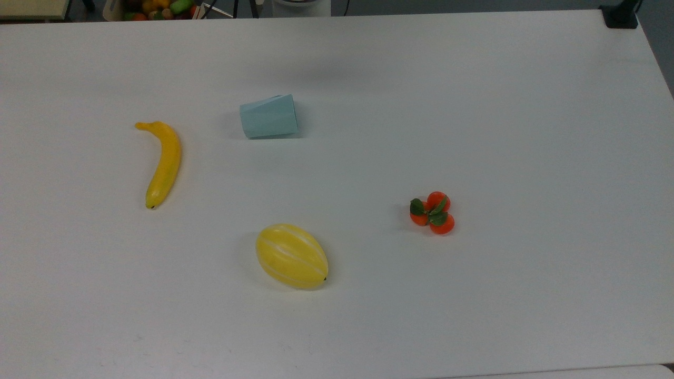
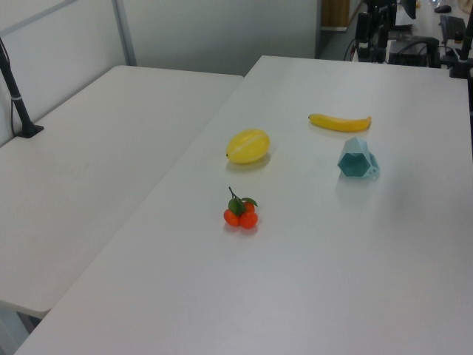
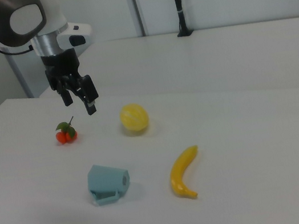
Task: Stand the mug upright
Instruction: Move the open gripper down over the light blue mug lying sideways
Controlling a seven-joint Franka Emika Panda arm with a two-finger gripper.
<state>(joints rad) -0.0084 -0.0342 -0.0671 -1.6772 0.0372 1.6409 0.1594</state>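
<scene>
White table [image 1: 474,105] carries four items, all well apart. Banana [image 1: 162,164] sits toward the top view's left, yellow melon [image 1: 291,256] lower centre, orange cluster with green leaves [image 1: 433,212] toward the top view's right. Nothing touches or crowds the mug [image 1: 269,116]; open table on all sides of it. A second white table [image 2: 89,148] butts up on the left view's left, with a black post [image 2: 16,96] standing on it.

Mug is on its side, upper centre in the top view, between banana and oranges and up from the melon. Pale blue-teal, faceted, tapering. In the right view the narrow base [image 3: 124,180] faces the banana and the handle [image 3: 105,196] lies low against the table.

Gripper [image 3: 78,99] hangs in the air above the oranges in the right view, well clear of the mug, fingers spread apart, holding nothing.
</scene>
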